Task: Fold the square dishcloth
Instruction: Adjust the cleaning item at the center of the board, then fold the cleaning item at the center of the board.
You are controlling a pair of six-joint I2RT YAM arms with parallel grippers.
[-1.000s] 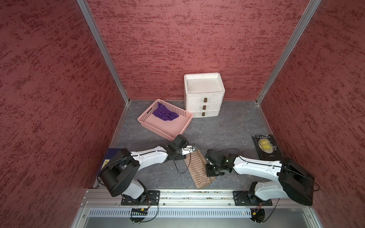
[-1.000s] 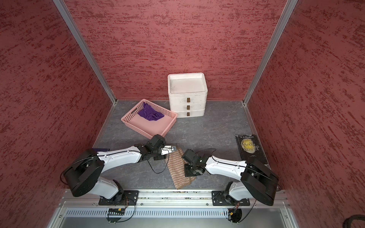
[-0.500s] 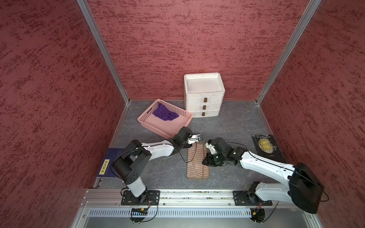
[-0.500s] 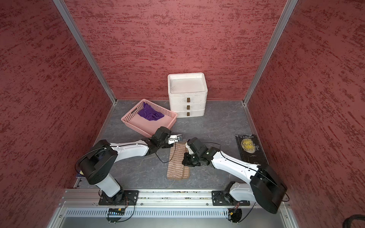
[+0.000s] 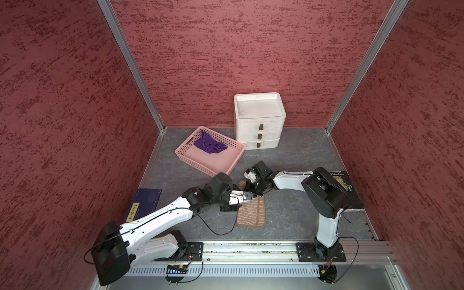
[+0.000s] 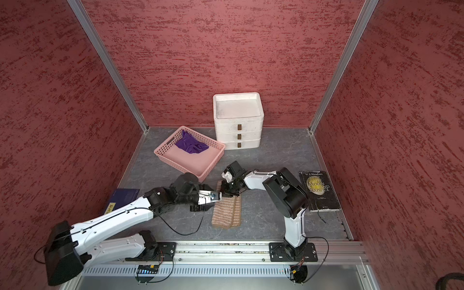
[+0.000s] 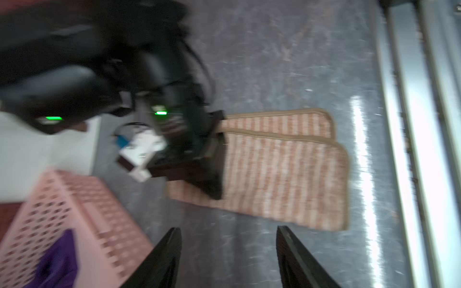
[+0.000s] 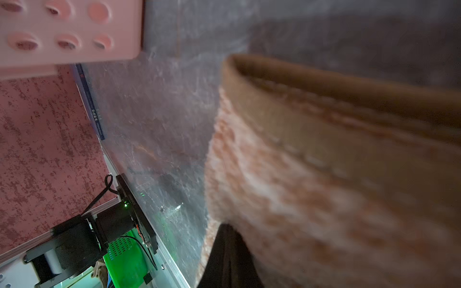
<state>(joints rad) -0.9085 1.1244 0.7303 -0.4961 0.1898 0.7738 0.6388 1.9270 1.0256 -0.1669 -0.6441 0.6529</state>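
The dishcloth (image 5: 252,213) (image 6: 227,212), brown with pale stripes, lies folded into a long strip on the grey table. My right gripper (image 5: 253,192) (image 6: 227,192) is shut on its far end. In the right wrist view the cloth (image 8: 324,174) fills the right side of the frame against one dark finger (image 8: 227,254); the other finger is hidden. My left gripper (image 5: 229,208) (image 6: 198,208) is open just left of the strip, holding nothing. In the left wrist view the left gripper (image 7: 228,228) stands apart from the cloth (image 7: 282,169), over bare table.
A pink basket (image 5: 200,168) holding a purple cloth (image 5: 209,145) stands behind the left arm. A white drawer unit (image 5: 258,125) is at the back. A dark book (image 6: 319,190) lies at the right, a blue book (image 5: 145,204) at the left. The metal rail (image 5: 251,248) runs along the front.
The cloth has swung from slanted to straight. The right gripper has moved from its right side to its far end. The left gripper has come off that end, to the strip's left side.
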